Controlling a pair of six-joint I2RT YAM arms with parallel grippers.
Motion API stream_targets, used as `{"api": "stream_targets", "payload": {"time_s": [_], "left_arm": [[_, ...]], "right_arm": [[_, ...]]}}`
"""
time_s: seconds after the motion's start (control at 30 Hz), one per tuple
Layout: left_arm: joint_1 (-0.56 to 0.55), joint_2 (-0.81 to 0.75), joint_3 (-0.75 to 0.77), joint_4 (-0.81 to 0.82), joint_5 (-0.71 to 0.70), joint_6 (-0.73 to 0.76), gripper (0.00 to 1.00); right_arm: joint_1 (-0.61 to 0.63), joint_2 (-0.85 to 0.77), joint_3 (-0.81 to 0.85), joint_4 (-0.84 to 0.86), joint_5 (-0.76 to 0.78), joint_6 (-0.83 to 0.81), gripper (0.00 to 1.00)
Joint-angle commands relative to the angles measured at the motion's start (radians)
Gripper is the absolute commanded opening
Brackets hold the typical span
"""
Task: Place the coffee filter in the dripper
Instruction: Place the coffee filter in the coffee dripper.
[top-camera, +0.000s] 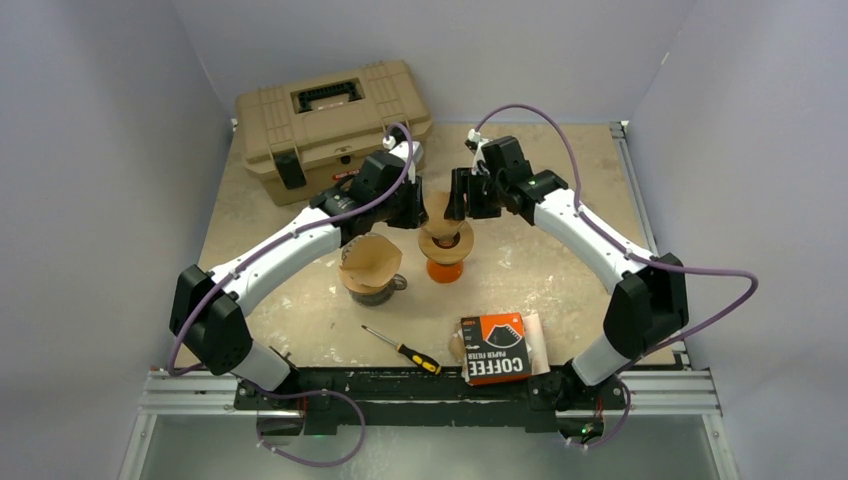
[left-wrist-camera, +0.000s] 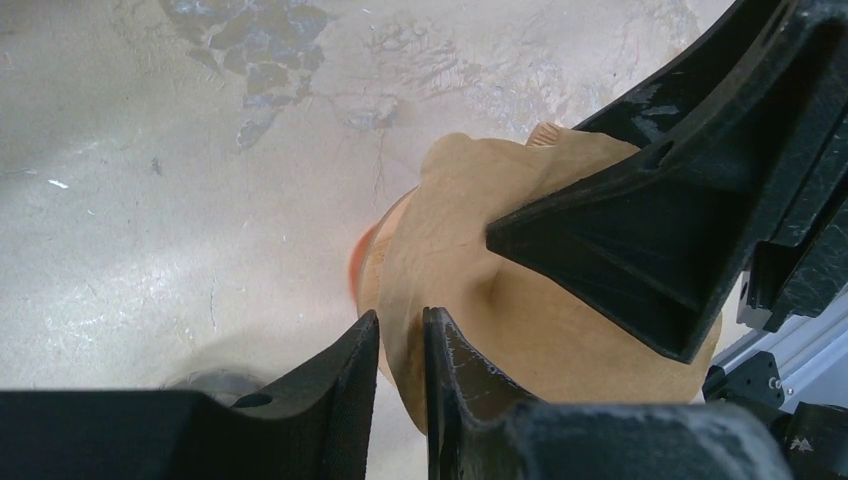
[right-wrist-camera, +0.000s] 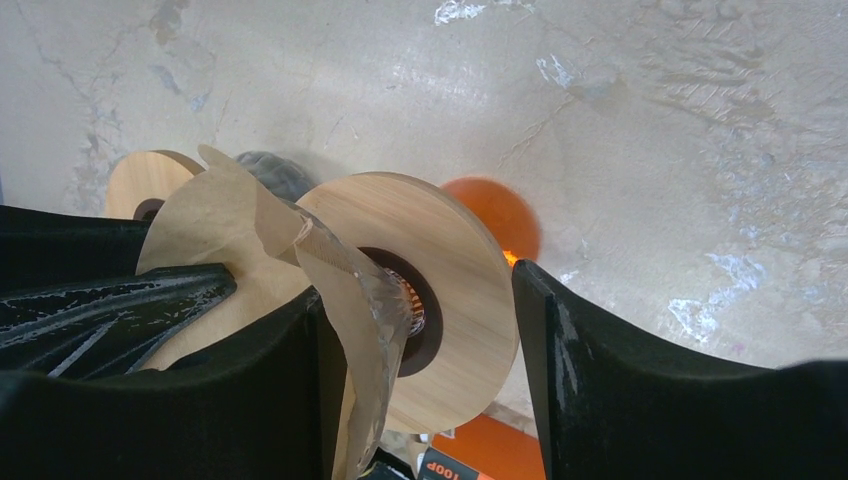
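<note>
Brown paper filter (top-camera: 437, 208) hangs between the two claws, directly over the dripper (top-camera: 445, 262), not seated in it yet

Left claw (left-wrist-camera: 402, 325): jaws nearly together with a thin gap showing. The filter's edge runs down into that gap, can't tell whether the paper is actually pinched

Right claw (right-wrist-camera: 415, 285): jaws wide apart, nothing clamped. One finger (left-wrist-camera: 620, 240) presses into the filter's wall and dents it, and the paper curls round that finger

Below the right claw, seen through its gap: the dripper's wooden ring (right-wrist-camera: 450, 240) with a dark hole in the middle, orange base (right-wrist-camera: 495, 212) under it

The claws face each other tip to tip, close together, with the paper between them

Rest of the table (top-camera: 560, 200):
- dark cup (top-camera: 372, 285) with another brown filter in it, just near-left of the left claw, under that arm
- tan toolbox (top-camera: 330, 115) beyond the left claw, lid down
- screwdriver (top-camera: 402, 350) well back from both claws, towards the arm bases
- black-and-orange box (top-camera: 494, 348) marked COFFEE PAPER FILTER, just right of the screwdriver, well behind the right claw
</note>
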Motion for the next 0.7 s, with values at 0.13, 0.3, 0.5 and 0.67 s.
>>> {"api": "stream_targets", "payload": {"time_s": [0.13,0.3,0.5,0.67], "left_arm": [[0.007,0.003,-0.008,0.038,0.012,0.011,0.19],[0.007,0.005,-0.007,0.039,0.013,0.011,0.17],[0.008,0.003,-0.010,0.043,0.014,0.010,0.15],[0.008,0.002,-0.008,0.038,0.000,0.015,0.13]], "right_arm": [[0.021,0.008,0.021,0.025,0.028,-0.015,0.54],[0.033,-0.003,0.018,0.021,0.037,-0.010,0.50],[0.040,-0.006,0.006,0.019,0.048,-0.007,0.44],[0.041,-0.010,0.002,0.017,0.059,-0.010,0.39]]}}
